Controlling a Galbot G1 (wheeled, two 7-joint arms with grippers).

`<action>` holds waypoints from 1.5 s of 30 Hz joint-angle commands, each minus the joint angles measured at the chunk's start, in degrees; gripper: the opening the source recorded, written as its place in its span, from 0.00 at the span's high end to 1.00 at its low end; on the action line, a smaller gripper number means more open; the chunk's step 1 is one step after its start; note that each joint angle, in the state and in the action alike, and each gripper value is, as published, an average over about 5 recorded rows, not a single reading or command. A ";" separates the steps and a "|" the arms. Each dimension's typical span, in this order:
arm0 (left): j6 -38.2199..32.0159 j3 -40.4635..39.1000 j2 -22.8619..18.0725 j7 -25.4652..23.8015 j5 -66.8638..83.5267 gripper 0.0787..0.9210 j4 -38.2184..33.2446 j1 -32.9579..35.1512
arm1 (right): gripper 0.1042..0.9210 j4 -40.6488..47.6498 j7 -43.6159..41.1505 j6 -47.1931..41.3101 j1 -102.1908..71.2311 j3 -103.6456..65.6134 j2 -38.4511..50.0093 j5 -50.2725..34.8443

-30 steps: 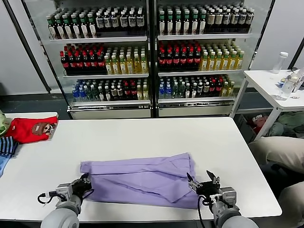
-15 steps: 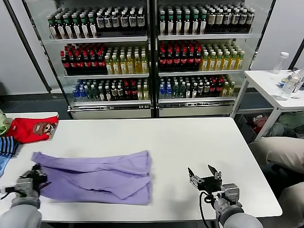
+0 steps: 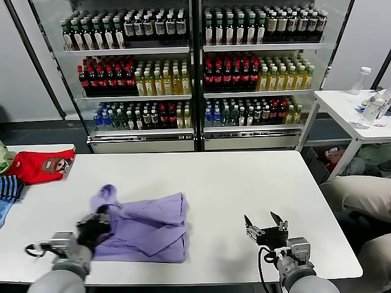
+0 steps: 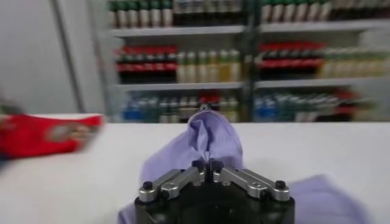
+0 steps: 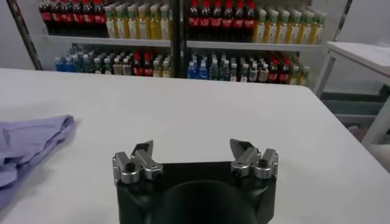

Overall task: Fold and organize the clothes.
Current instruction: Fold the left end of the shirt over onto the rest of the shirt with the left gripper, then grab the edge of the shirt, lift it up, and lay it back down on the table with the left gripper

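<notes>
The lavender T-shirt lies bunched in a folded heap on the white table, left of centre near the front edge. My left gripper is shut on the shirt's left edge and holds a fold of purple cloth lifted above the table. My right gripper stands open over bare table to the right of the shirt, with nothing between its fingers. In the right wrist view the shirt's edge lies well apart from that gripper.
A red garment with a cartoon face and a blue striped cloth lie at the table's far left. Drink coolers stand behind the table. A second white table with a bottle stands at the right.
My left gripper swung far left, dragging the shirt with it, then came back right with the left edge, bunching the shirt into a narrower heap. The right gripper stayed open and almost still.
</notes>
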State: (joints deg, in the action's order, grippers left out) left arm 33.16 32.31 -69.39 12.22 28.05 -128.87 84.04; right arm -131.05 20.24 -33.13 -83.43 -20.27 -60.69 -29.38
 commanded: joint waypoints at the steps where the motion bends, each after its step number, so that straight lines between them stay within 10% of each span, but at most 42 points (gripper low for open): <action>1: 0.23 -13.64 -5.78 -1.30 2.46 0.96 3.24 -6.09 | 0.12 0.11 -0.02 0.02 -0.25 -0.17 -0.21 0.42; 15: 0.19 -20.85 -10.36 1.12 0.07 0.93 9.47 -12.63 | 0.12 0.55 0.00 0.01 -0.09 0.81 -0.32 1.05; 27: -2.97 -6.90 -4.84 0.43 -3.26 0.52 1.33 -6.25 | 0.12 1.05 -0.59 0.02 1.42 1.64 -0.52 1.03; 38: -6.58 7.31 -1.46 -3.92 -5.72 0.17 17.54 1.27 | 0.12 1.32 -1.20 0.03 2.93 1.56 -1.48 1.18; 45: -5.70 7.84 -0.87 -5.57 -3.42 0.12 19.84 0.58 | 0.12 1.25 -1.55 0.05 1.80 1.19 -2.27 2.35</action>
State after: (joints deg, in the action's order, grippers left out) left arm 28.17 33.76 -72.17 9.12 24.24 -115.58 82.11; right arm -129.77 18.82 -33.11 -81.51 -18.98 -62.63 -27.56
